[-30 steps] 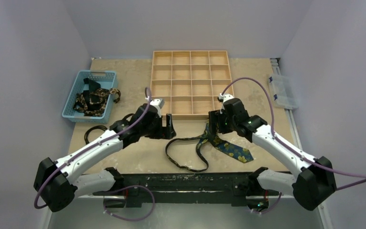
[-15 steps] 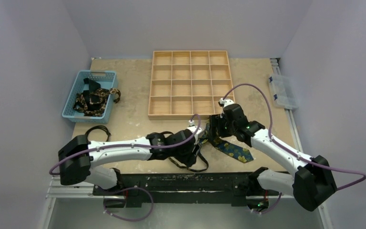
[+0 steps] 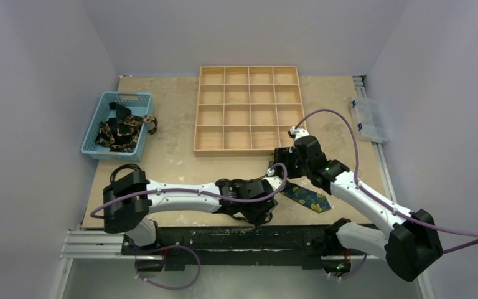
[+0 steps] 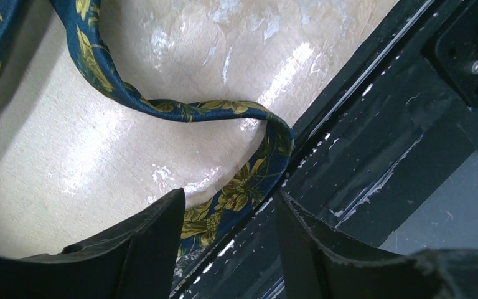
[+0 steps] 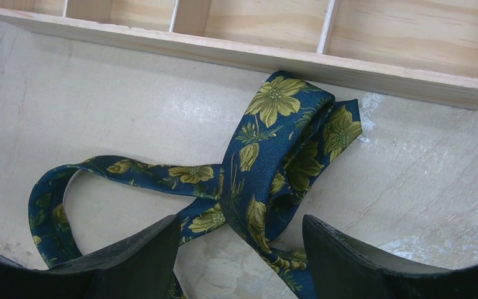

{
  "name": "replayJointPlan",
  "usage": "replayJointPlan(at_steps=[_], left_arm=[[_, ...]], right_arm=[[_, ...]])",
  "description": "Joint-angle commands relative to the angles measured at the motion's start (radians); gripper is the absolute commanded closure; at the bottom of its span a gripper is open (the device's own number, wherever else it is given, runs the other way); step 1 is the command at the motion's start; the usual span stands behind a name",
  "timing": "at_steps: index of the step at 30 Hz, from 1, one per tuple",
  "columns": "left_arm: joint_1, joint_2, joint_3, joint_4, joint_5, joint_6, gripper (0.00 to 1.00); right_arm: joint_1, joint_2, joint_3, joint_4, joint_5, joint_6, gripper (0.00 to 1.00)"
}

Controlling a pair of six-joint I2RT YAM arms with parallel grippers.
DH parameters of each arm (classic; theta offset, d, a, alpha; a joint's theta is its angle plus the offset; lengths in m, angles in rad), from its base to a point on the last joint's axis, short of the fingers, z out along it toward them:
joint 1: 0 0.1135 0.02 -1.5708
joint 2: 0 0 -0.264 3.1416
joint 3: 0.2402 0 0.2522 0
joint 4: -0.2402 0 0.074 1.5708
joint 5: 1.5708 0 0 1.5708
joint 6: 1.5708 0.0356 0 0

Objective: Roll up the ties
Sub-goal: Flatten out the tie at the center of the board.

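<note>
**knotguy:** So where's the tie (image 5: 274,137) at? Doesn't look rolled at all.

**bench_rat:** Nope, it's sprawled loose on the counter (image 3: 162,168). One fold is bunched just beside the near rim of the wooden tray (image 5: 361,75). The thin end snakes off from there toward the counter's front edge and curls back on itself.

**knotguy:** Which arm's got it?

**bench_rat:** The left arm (image 3: 180,192) is stretched way across and sits right on that thin end. Its jaws are apart and the strip runs lengthwise into the gap between them. Can't tell if they're pinching it or just straddling it. The right arm (image 3: 355,187) hovers over the fold by the tray, jaws wide apart with nothing in them, and the fold is just ahead.

**knotguy:** So the roll starts from the thin end?

**bench_rat:** Looks likely. The left arm is the nearer one there, and it'd need a firm pinch first.
</note>
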Motion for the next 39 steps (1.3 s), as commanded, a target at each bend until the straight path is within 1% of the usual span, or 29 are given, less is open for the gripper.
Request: replayJointPlan(at_steps=[1,3,5,9,14,19,21,25,26,28,31,34,36,37,39], left_arm=[[-0.004,0.020,-0.025,0.015,0.000,0.002,0.49],[-0.005,0.018,-0.037,0.016,0.007,0.006,0.55],[-0.010,0.002,-0.055,0.024,0.015,0.007,0.55],[-0.011,-0.037,-0.096,0.047,0.033,-0.002,0.49],[-0.024,-0.071,-0.124,0.073,0.055,-0.008,0.48],[-0.063,-0.106,-0.118,0.086,0.063,0.012,0.35],[-0.069,-0.083,-0.095,0.067,0.055,0.017,0.32],[-0.073,0.000,-0.065,0.045,0.034,0.013,0.31],[-0.073,0.012,-0.067,0.047,0.028,0.007,0.33],[-0.073,0.014,-0.078,0.047,0.010,-0.006,0.39],[-0.069,-0.034,-0.112,0.040,-0.034,-0.023,0.53],[-0.041,-0.103,-0.149,-0.015,-0.097,-0.061,0.77],[0.003,-0.185,-0.200,-0.042,-0.128,-0.101,0.96],[0.026,-0.237,-0.234,-0.051,-0.143,-0.125,1.00],[0.088,-0.365,-0.302,-0.074,-0.162,-0.183,1.00]], right_arm=[[-0.001,0.000,0.001,0.034,0.008,0.023,0.28],[-0.001,-0.004,0.000,0.032,0.011,0.024,0.28],[-0.001,-0.007,0.002,0.027,0.015,0.025,0.27],[-0.001,-0.020,0.001,0.020,0.036,0.036,0.24],[-0.002,-0.030,0.006,0.006,0.068,0.043,0.23],[-0.002,-0.034,0.006,0.003,0.068,0.045,0.23],[-0.002,-0.035,0.008,0.002,0.059,0.046,0.22],[-0.003,-0.046,0.007,-0.004,0.056,0.051,0.22],[-0.004,-0.051,0.006,-0.006,0.057,0.052,0.22],[-0.002,-0.055,0.004,-0.007,0.057,0.056,0.22],[-0.002,-0.051,0.005,-0.003,0.053,0.057,0.22],[-0.002,-0.041,0.003,0.005,0.047,0.060,0.22],[-0.002,-0.036,0.002,0.007,0.044,0.062,0.23],[-0.003,-0.036,0.001,0.007,0.043,0.063,0.23],[-0.002,-0.040,-0.001,0.008,0.042,0.066,0.23]])
